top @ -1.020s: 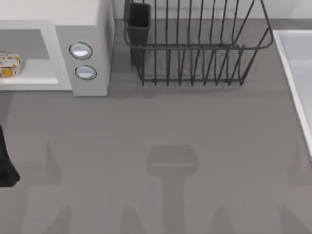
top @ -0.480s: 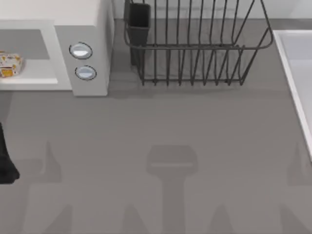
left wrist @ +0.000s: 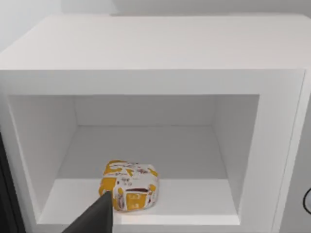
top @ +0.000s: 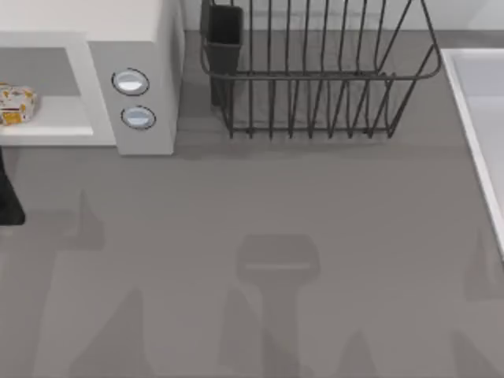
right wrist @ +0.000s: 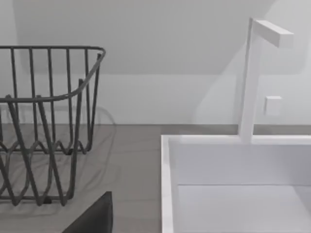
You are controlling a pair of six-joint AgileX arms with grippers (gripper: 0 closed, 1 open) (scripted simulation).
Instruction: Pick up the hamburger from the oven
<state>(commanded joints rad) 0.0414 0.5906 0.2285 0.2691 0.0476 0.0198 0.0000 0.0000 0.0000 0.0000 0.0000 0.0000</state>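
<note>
Inside oven (left wrist: 272, 145), hamburger (left wrist: 129, 185) just ahead of left pincer (left wrist: 95, 218); pincer spread cannot tell.

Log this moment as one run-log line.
phase: approach | left gripper: table's left edge, before oven | hamburger: in oven cavity, ungrasped | right arm: parked

We see little of our body. Our left arm (top: 8, 197) is plain matte black, a narrow blocky shape. One left finger (left wrist: 95, 218) is a dark grey wedge tapering to a point. One right finger (right wrist: 95, 217) looks alike: dark grey, smooth, unmarked.
</note>
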